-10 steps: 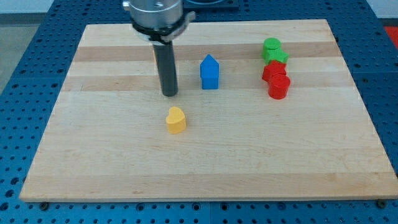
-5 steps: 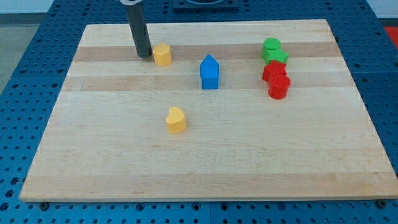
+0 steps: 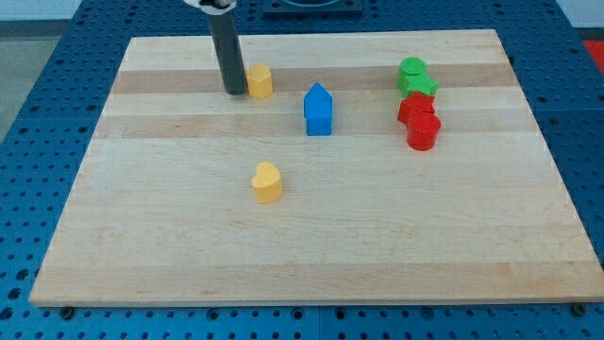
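My tip (image 3: 234, 92) rests on the board near the view's top, pressed against the left side of a small yellow block (image 3: 260, 81). To the right of that block stands a blue house-shaped block (image 3: 319, 110). Lower down, near the board's middle, lies a yellow heart-shaped block (image 3: 267, 181). Far to the right sit two green blocks (image 3: 414, 76) stacked close together, with two red blocks (image 3: 419, 120) right below them.
The wooden board (image 3: 311, 246) lies on a blue perforated table (image 3: 28, 113). The rod's dark shaft rises out of the view's top edge.
The tip went from left of the blue block up to the small yellow block's left side, then slid right, pushing that block a little rightward.
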`<state>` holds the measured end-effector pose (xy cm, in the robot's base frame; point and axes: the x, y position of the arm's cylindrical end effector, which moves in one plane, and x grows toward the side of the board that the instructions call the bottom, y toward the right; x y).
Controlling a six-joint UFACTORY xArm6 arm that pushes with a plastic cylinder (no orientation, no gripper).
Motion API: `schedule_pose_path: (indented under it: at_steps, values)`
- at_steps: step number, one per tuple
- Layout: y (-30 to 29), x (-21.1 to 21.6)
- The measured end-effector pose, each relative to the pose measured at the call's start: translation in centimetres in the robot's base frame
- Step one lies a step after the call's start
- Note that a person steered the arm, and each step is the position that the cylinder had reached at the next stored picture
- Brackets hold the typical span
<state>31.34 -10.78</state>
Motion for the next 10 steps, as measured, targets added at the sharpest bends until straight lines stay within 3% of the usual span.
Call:
schedule_pose_path:
  at_steps: [7, 10]
  values:
    - [6.2, -4.5]
    - [7.5, -4.2]
